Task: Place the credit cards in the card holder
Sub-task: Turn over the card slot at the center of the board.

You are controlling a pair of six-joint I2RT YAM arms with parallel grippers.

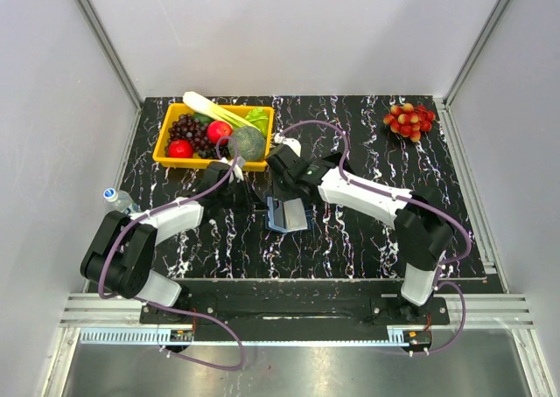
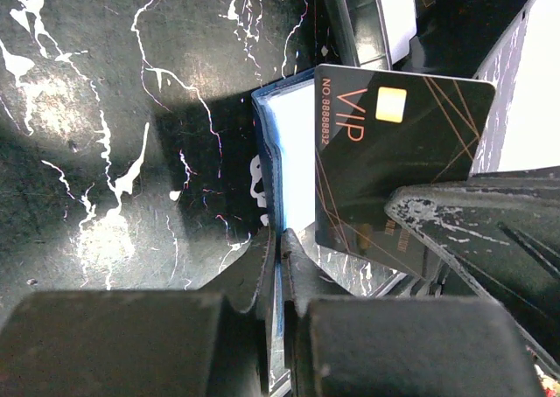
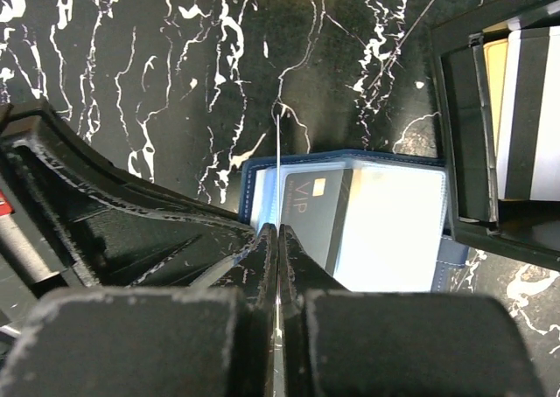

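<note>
The dark-blue card holder [image 1: 290, 216] lies open at the table's middle, its pale glossy inside [image 3: 394, 222] facing up. My left gripper [image 2: 280, 240] is shut on the edge of its blue flap [image 2: 271, 152]. My right gripper [image 3: 278, 233] is shut on a black VIP credit card [image 2: 394, 161], seen edge-on in the right wrist view as a thin line [image 3: 278, 152] over the holder's left side. A VIP face also shows on the glossy inside [image 3: 315, 209], perhaps a reflection. In the top view both grippers, left [image 1: 258, 203] and right [image 1: 282, 198], meet over the holder.
A black open tray [image 3: 455, 135] just beyond the holder holds tan and white cards [image 3: 521, 100]. A yellow bin [image 1: 166, 159] of fruit and vegetables stands back left. A red fruit cluster [image 1: 409, 120] lies back right. A bottle [image 1: 116, 198] stands at the left edge.
</note>
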